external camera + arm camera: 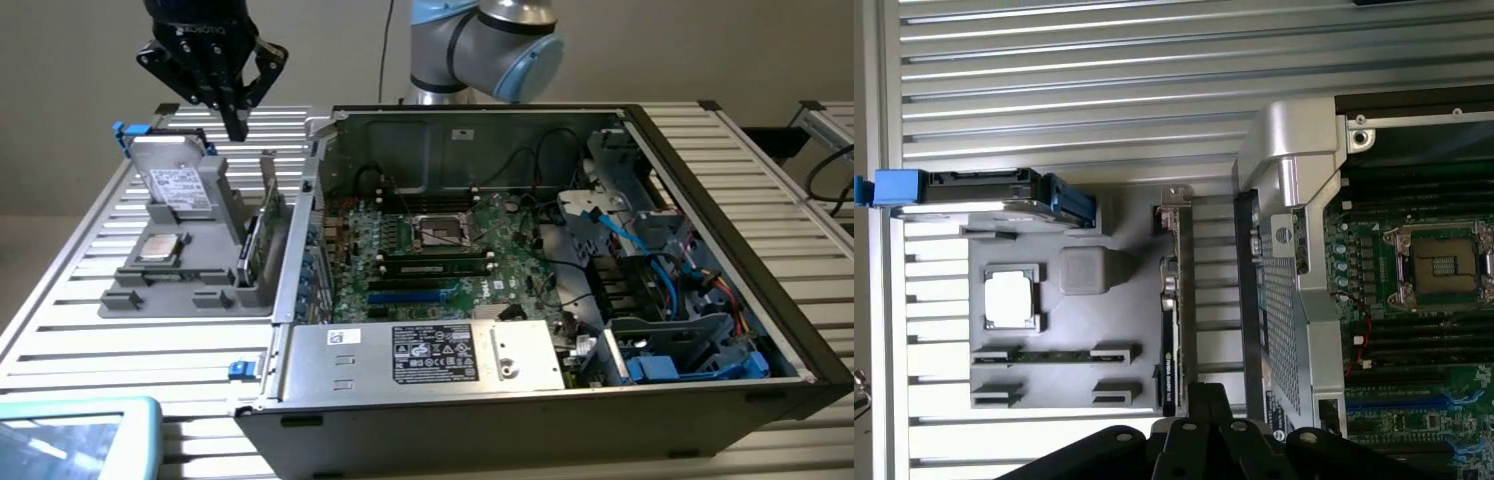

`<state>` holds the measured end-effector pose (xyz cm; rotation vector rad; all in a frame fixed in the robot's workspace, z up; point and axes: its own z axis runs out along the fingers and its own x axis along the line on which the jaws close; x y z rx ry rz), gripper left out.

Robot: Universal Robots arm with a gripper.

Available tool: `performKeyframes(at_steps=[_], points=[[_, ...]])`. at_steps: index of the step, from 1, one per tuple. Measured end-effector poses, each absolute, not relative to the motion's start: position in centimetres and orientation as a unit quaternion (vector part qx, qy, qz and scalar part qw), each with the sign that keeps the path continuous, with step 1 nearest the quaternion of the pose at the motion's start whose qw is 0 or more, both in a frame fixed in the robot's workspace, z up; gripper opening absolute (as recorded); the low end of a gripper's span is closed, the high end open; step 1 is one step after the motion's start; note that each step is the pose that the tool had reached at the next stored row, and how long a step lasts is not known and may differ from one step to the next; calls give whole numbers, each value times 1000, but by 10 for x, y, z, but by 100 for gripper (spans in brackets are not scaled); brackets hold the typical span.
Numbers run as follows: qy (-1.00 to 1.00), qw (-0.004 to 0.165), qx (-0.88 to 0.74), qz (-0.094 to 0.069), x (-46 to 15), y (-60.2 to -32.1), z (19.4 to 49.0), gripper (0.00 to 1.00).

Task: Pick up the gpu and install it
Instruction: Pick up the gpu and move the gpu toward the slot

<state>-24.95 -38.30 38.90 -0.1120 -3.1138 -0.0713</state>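
Observation:
The gpu [272,232] stands on edge in a slot at the side of the grey holder [187,285] that faces the computer case. From the wrist view the gpu [1169,310] appears edge-on as a thin strip with a silver bracket at one end. My gripper [238,126] hangs well above the holder's far end, fingers pointing down and shut with nothing between them. In the wrist view its black fingertips [1206,402] are pressed together, close to the card's end but apart from it.
The holder also carries a grey drive [175,186] with blue clips and a square processor [160,248]. The open computer case [694,130] lies at the exterior view's right, with the green motherboard [441,250], cables and a power supply [427,352]. Everything rests on a slatted metal table [80,300].

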Motion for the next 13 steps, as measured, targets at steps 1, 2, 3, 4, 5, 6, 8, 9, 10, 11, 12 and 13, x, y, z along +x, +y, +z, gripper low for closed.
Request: performKeyframes(at_steps=[1, 2, 3, 4, 5, 6, 8, 9, 10, 11, 12, 13], points=[[-999, 12, -36, -23, -250, -383, 389, 11], [-999, 12, -36, -23, -249, -383, 389, 11], [-999, 12, -36, -23, -249, -383, 389, 17], [-999, 12, -36, -23, -249, -383, 389, 17], [-999, 12, -36, -23, -250, -383, 389, 24], [-999, 12, -36, -23, -250, -383, 389, 30], [-999, 12, -36, -23, -254, -383, 388, 36], [-999, 12, -36, -23, -257, -383, 386, 36], [-999, 12, -36, -23, -261, -382, 384, 36], [-999, 12, -36, -23, -265, -382, 382, 36], [-999, 12, -36, -23, -267, -382, 380, 36], [-999, 12, -36, -23, -269, -382, 379, 36]])
